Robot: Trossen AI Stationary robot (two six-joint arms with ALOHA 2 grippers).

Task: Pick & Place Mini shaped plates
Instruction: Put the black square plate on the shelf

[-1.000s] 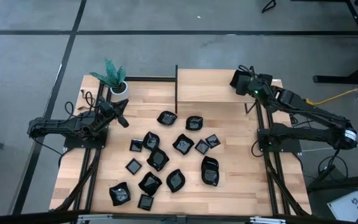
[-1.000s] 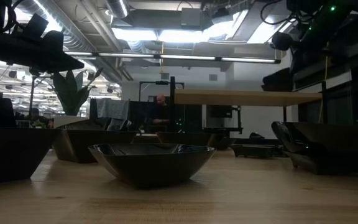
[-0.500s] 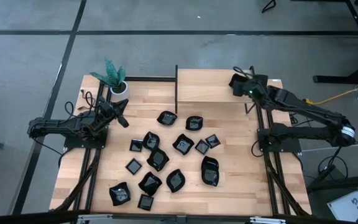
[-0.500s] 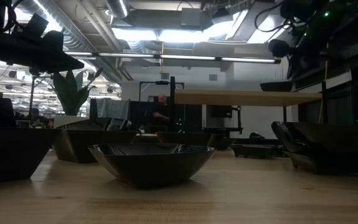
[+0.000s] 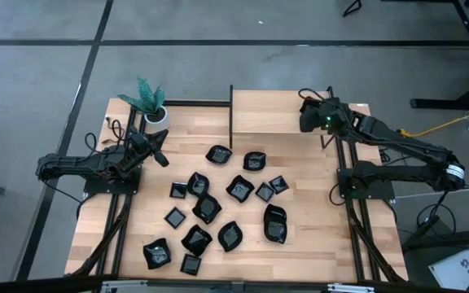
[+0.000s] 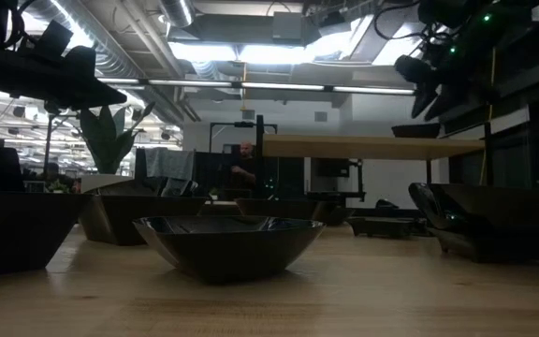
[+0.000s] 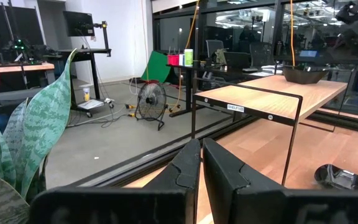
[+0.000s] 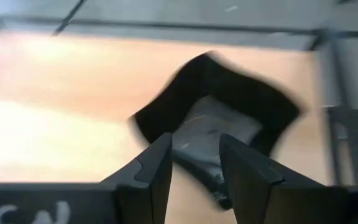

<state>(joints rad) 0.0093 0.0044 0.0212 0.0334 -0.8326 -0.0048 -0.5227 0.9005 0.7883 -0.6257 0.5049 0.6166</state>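
A light wooden table (image 5: 300,236) of pale planks carries everything. At its far edge stands a raised wooden shelf (image 5: 271,112) on thin dark legs, its top level with the upper part of the low view; one black plate (image 8: 219,118) rests on the shelf's right end. On the tabletop, the mini shaped plates (image 5: 226,203) lie scattered across the middle and near side, glossy black dishes of square, leaf-like and rounded shapes, some touching, others apart. A white pot with a green plant (image 5: 155,112) stands at the far left corner. The bases of both arms are mounted at the table's left and right sides.
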